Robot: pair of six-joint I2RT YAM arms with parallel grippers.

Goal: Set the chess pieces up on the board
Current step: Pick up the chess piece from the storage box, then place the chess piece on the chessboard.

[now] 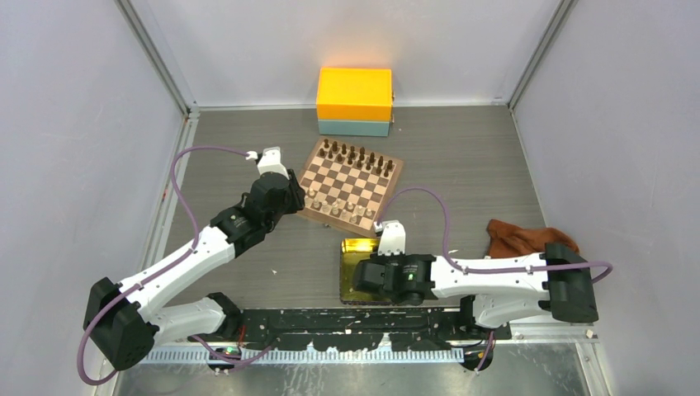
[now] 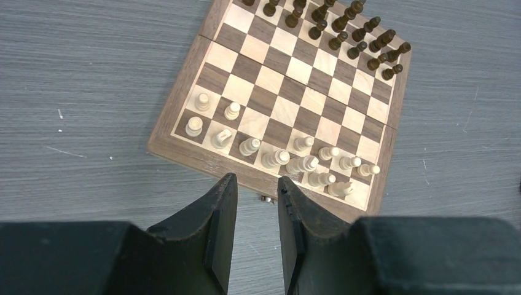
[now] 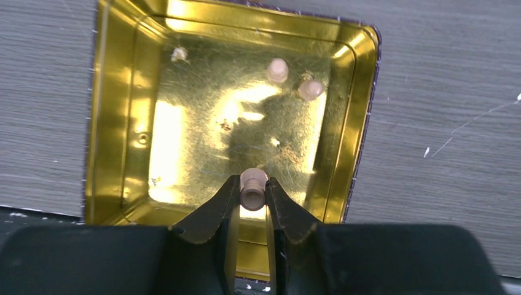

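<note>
Right wrist view has the right gripper [image 3: 252,180] pinched on a cream piece [image 3: 253,190] lifted off the floor of the gold tin tray [image 3: 364,123], close to its nearer wall. Two more pieces [image 3: 278,69] sit further back. Meanwhile the left gripper [image 2: 257,182] hangs just off the near edge of the board [image 2: 289,112], jaws slightly parted with nothing in them. The cream rows [image 2: 276,158] look partly filled, and the dark pieces [image 2: 344,31] are lined up on the far side. My take for this step: keep lifting straight up to clear the tray wall, keep the piece upright, then set it on a free near-row square without bumping its neighbours. It's tiny and round, so it could twist in the grip.
</note>
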